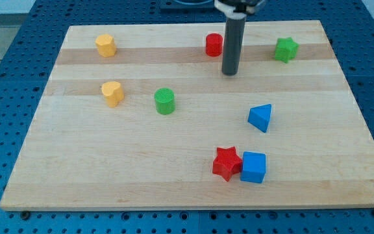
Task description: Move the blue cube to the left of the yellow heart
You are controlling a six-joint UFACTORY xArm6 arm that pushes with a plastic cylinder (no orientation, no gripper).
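Right, we see the blue cube (254,168) near the table's (109,169) bottom edge, right of centre, touching the red star (226,162) on its left side. The yellow heart (113,93) sits well apart from it, toward the view's left, mid-height, with bare wood to its left up to the table edge. A green cylinder (165,101) stands just right of the heart, between it and the cube's side of the table. Our tip (230,73) is near the view's top, just right of and below the red cylinder (213,45), not touching it as far as we can tell, far from the cube. The rod has no end effector, so nothing is grasped. A blue triangle (260,117) lies above the cube, apart. A green star (286,49) is top right, a yellow block (106,45) top left, shape unclear. No containers, no readable writing.
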